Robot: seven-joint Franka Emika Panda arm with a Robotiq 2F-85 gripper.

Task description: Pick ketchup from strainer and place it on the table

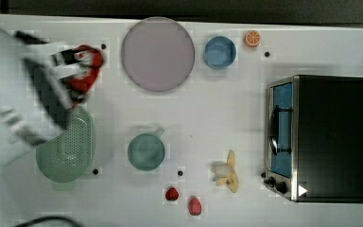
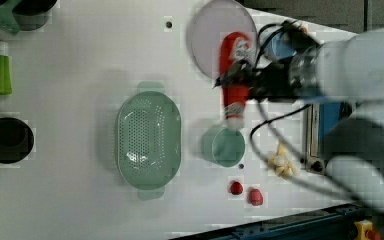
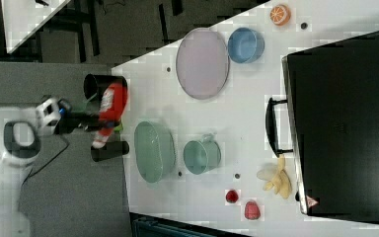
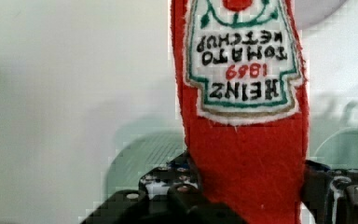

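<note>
Above the bare bench (image 2: 80,60) beside the strainer (image 2: 149,137), well off every edge, my hand (image 2: 240,80) hangs level, clamped on the ketchup (image 2: 234,75), its cap hanging clear of the teal cup (image 2: 225,146).

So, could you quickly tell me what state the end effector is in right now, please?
End effector: closed on the ketchup, holding it in the air, clear of the strainer.
</note>
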